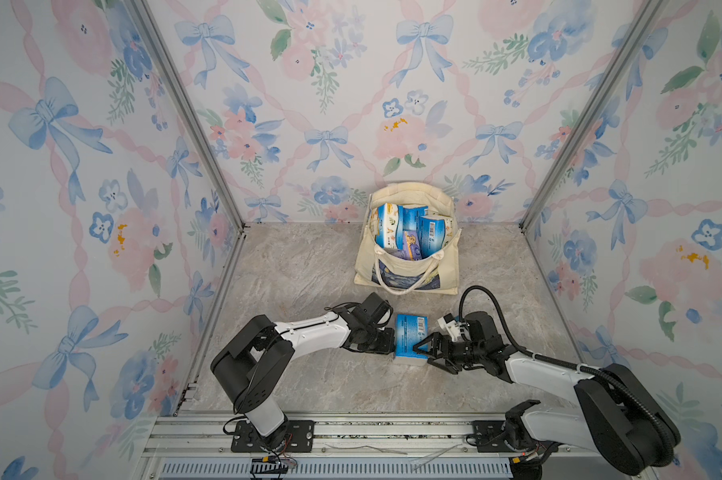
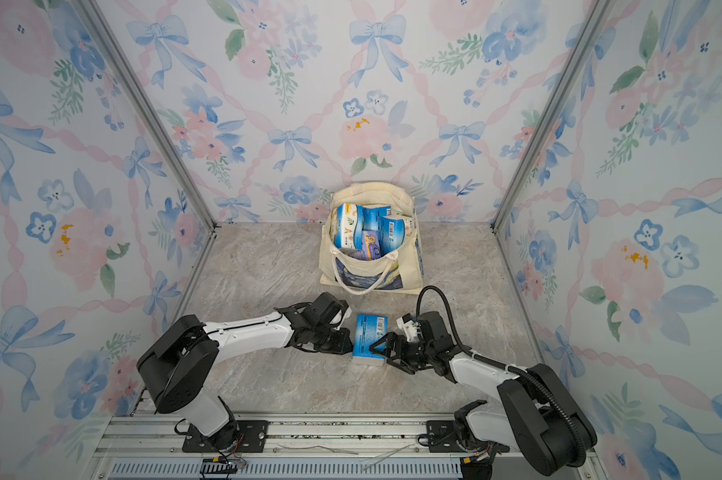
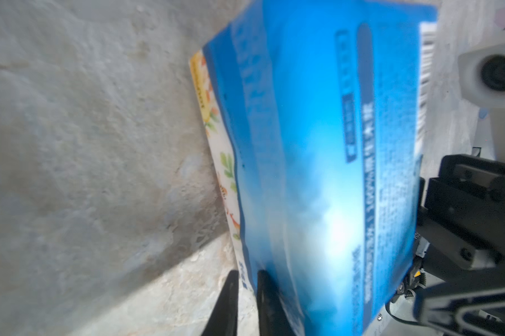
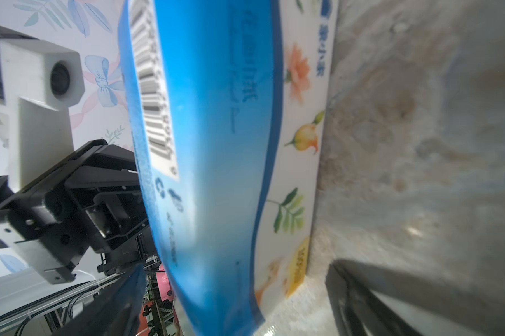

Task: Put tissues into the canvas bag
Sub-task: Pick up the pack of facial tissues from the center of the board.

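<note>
One blue tissue pack (image 1: pixel 409 334) lies barcode-face up on the marble table (image 1: pixel 309 374), between the two grippers and near the canvas bag (image 1: pixel 442 270), which stands open against the back wall holding other tissues (image 1: pixel 409 226). The left gripper (image 1: pixel 388 345) meets the pack's left side, its fingers (image 3: pixel 267 302) nearly together with nothing pinched between them. The right gripper (image 1: pixel 421 354) has its jaws wide apart, straddling the pack's near right corner without clamping it.
</note>
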Available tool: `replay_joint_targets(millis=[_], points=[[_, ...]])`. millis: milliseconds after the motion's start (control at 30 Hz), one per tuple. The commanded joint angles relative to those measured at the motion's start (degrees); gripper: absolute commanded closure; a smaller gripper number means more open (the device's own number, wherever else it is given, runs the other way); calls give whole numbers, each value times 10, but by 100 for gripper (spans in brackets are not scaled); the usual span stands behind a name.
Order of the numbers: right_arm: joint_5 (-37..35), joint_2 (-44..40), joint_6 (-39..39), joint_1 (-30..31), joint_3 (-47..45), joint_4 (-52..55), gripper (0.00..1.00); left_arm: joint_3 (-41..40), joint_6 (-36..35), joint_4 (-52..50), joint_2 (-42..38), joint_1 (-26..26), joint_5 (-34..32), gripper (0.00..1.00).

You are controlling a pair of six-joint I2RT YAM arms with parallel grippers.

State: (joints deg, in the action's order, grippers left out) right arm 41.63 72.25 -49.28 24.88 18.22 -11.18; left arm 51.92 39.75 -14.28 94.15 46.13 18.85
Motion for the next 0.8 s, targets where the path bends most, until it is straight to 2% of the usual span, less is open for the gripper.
replay_joint_targets(millis=[0, 133, 300, 467, 767], points=[[-15, 3, 24, 4, 5, 36, 3, -8, 0, -26, -23, -9, -8, 84], [-14, -8, 42, -11, 2, 59, 3, -11, -7, -48, -76, -34, -51, 84], [-1, -2, 52, -23, 10, 53, 3, 7, -21, -38, -121, -29, -94, 84], [8, 10, 57, -28, 17, 48, 3, -11, -13, 45, -130, -26, -63, 84], [10, 4, 65, -34, 26, 55, 3, -1, -5, 125, -56, -14, -5, 84]])
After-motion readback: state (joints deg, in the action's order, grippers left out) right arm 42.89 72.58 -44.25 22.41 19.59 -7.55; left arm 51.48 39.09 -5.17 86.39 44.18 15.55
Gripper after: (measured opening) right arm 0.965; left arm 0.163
